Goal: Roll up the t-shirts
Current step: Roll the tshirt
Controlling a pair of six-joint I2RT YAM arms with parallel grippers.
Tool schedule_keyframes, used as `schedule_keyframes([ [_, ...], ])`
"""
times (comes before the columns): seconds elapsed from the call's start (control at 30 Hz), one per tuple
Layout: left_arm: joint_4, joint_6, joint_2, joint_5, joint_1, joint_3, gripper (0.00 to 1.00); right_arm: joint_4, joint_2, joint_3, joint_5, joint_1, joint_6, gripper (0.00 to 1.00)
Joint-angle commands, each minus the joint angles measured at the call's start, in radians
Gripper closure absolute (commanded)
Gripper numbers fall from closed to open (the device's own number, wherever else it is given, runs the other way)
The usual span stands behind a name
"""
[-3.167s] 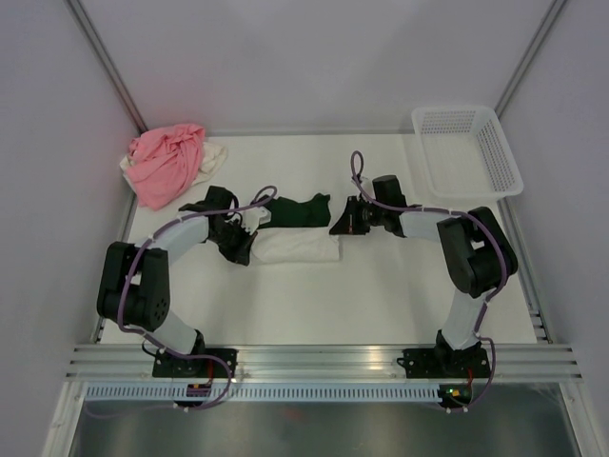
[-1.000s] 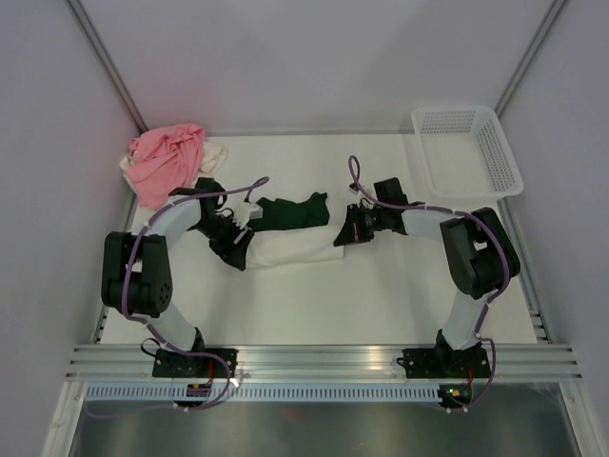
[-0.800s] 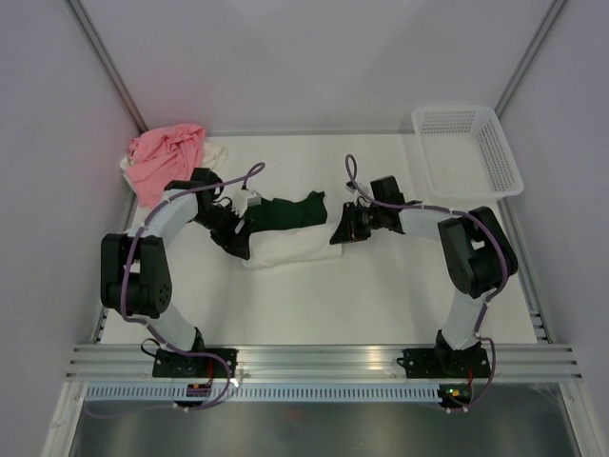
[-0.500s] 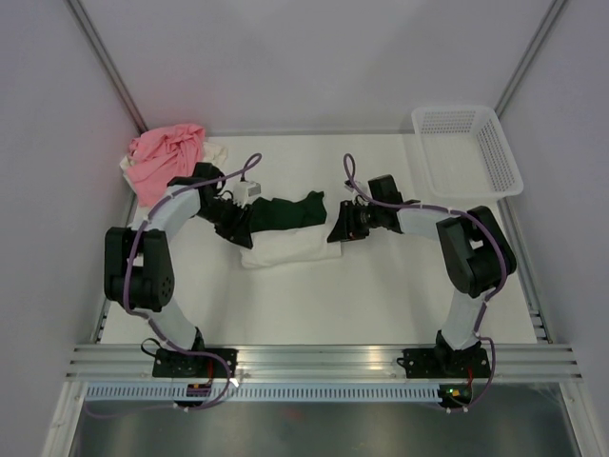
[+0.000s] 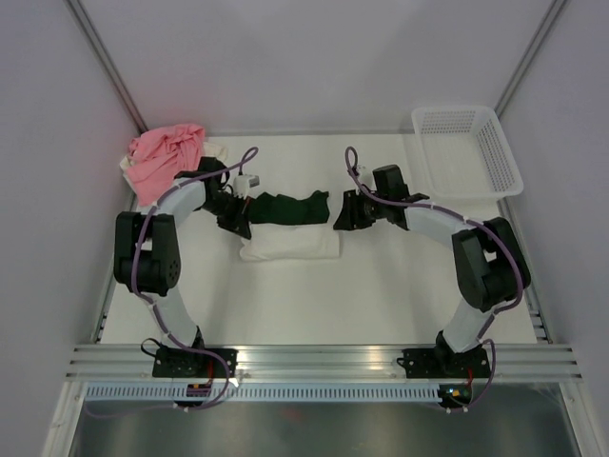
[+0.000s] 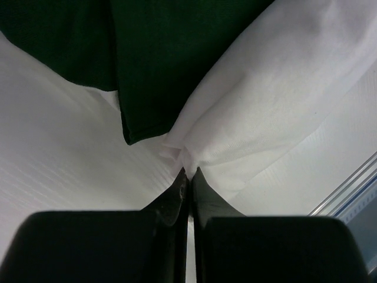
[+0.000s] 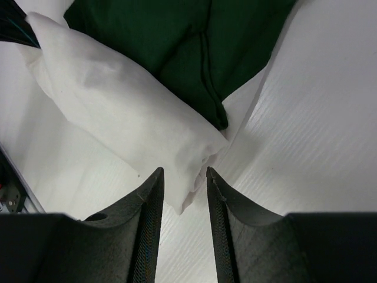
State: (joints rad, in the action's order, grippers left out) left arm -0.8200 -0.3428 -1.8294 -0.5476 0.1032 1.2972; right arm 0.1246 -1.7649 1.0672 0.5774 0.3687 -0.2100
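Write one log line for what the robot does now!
left gripper: shut on white t-shirt corner | right gripper: open around its other end | green t-shirt: overlapping it

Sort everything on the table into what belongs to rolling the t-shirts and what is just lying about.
Part of the job:
- white t-shirt, centre
- dark green t-shirt, just behind it
- pink t-shirt, bunched in the far left corner
- cream t-shirt, peeking out beside the pink one

Just lying about:
- white mesh basket, far right corner
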Motion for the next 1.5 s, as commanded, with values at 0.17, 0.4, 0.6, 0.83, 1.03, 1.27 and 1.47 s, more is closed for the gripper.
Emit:
schedule_keyframes([
  [0.17, 0.030, 0.079, -0.057, 0.066, -0.002, 0.054, 0.95, -0.026, 0.045, 0.112, -0.119, 0.178, 0.164, 0.63],
  [0.4, 0.022, 0.074, -0.050, 0.092, -0.002, 0.056, 0.85, -0.115, -0.131, 0.230, -0.134, 0.265, 0.047, 0.66],
  [0.6, 0.021, 0.073, -0.048, 0.109, 0.001, 0.063, 0.74, -0.128, -0.206, 0.263, -0.157, 0.266, 0.040, 0.69],
  [0.83, 0.016, 0.051, -0.005, 0.141, 0.000, 0.083, 0.46, -0.089, -0.271, 0.280, -0.203, 0.266, 0.006, 0.71],
  [1.03, 0.010, -0.117, 0.175, 0.074, 0.000, 0.094, 0.28, -0.105, -0.315, 0.319, -0.212, 0.266, -0.054, 0.71],
  [1.27, 0.077, -0.301, 0.303, 0.359, 0.220, -0.004, 0.20, -0.117, -0.334, 0.333, -0.185, 0.259, -0.123, 0.71],
  [1.47, 0.303, -0.467, 0.352, 0.563, 0.345, -0.257, 0.16, -0.115, -0.327, 0.321, -0.174, 0.246, -0.131, 0.71],
])
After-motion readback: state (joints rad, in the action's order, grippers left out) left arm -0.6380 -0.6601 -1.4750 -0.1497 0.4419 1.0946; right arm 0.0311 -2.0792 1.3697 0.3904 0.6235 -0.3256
